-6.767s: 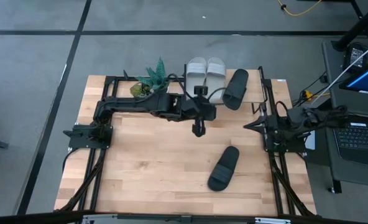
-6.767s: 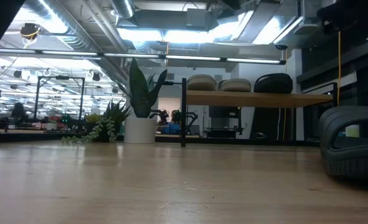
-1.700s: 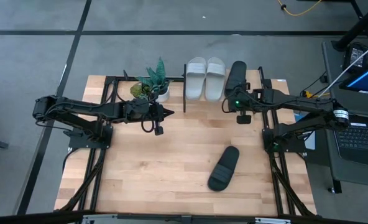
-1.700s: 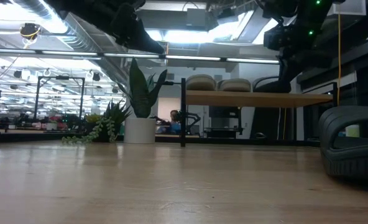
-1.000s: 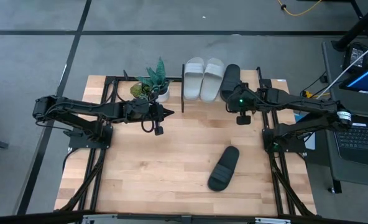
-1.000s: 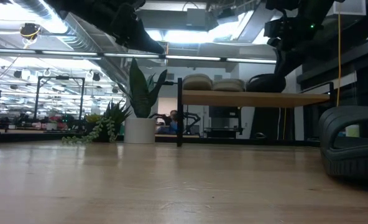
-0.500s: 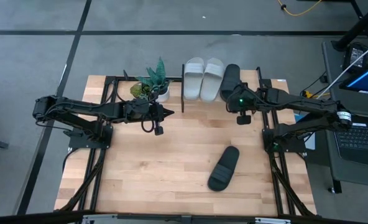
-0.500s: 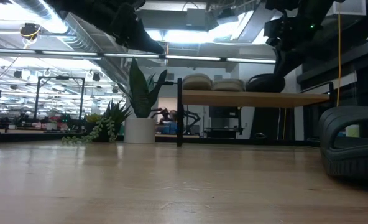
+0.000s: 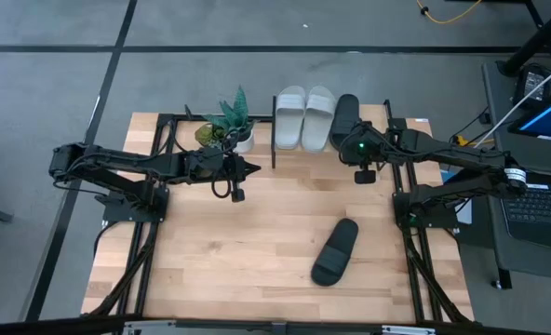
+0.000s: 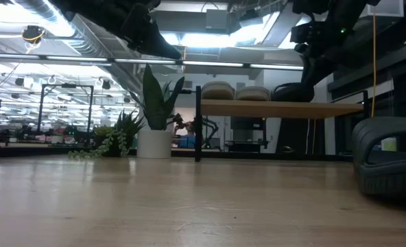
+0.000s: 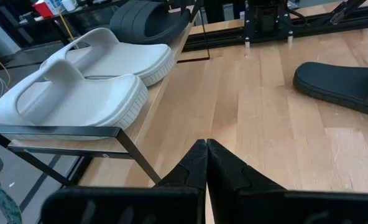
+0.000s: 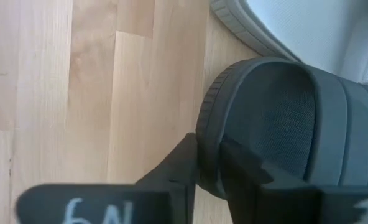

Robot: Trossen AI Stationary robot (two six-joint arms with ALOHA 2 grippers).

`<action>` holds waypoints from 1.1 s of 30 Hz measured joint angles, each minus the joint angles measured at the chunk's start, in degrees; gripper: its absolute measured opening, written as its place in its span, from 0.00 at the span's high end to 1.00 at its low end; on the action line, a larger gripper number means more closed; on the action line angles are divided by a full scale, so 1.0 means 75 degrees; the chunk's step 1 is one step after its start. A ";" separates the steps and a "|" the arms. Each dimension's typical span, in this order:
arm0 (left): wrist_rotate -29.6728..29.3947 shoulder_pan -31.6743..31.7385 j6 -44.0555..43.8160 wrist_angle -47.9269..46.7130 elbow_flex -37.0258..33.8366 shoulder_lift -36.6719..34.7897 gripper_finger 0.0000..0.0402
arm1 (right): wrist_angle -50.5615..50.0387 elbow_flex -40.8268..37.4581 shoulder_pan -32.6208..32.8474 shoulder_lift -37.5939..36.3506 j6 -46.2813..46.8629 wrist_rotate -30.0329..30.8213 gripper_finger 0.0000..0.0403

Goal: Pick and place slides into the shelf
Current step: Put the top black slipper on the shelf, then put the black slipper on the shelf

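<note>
Two pale slides [image 9: 305, 104] lie side by side on the shelf [image 9: 387, 138] at the table's far edge. A black slide [image 9: 344, 113] lies on the board right beside them, also seen in the low view [image 10: 295, 90]. My right gripper [image 12: 212, 171] is at this slide's near end, slightly open. A second black slide [image 9: 335, 251] lies sole down on the table, near the right. My left gripper [image 11: 206, 155] hovers shut left of the shelf, near the plant, touching nothing. My right gripper has the black slide's near-end rim [image 12: 204, 149] between its two fingers, one finger [image 12: 178, 163] outside the sole's edge and the other on the footbed. It comes from above, slanting toward the table's left. The slide lies on the shelf's board against a pale slide.
A potted plant [image 9: 227, 126] stands on the table just left of the shelf. The arms' black frames [image 9: 127, 200] run along both table sides. A laptop [image 9: 541, 200] sits off the table's right edge. Bare wood lies in the middle [image 9: 248, 242].
My right gripper has pushed the black slide toward the table's left, up against the pale slides. The shelf and the pale slides have slid a little left with it. Over the last second both arms keep still.
</note>
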 joint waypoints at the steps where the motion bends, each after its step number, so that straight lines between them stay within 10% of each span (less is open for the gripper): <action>1: 0.0000 0.0000 -0.0005 -0.0001 0.0000 0.0000 1.00 | 0.0034 0.0000 0.0000 -0.0001 0.0014 0.0000 0.83; 33: 0.0003 0.0000 -0.0047 -0.0001 0.0000 0.0000 1.00 | -0.0200 0.0631 0.0000 0.0007 0.0793 0.0029 0.54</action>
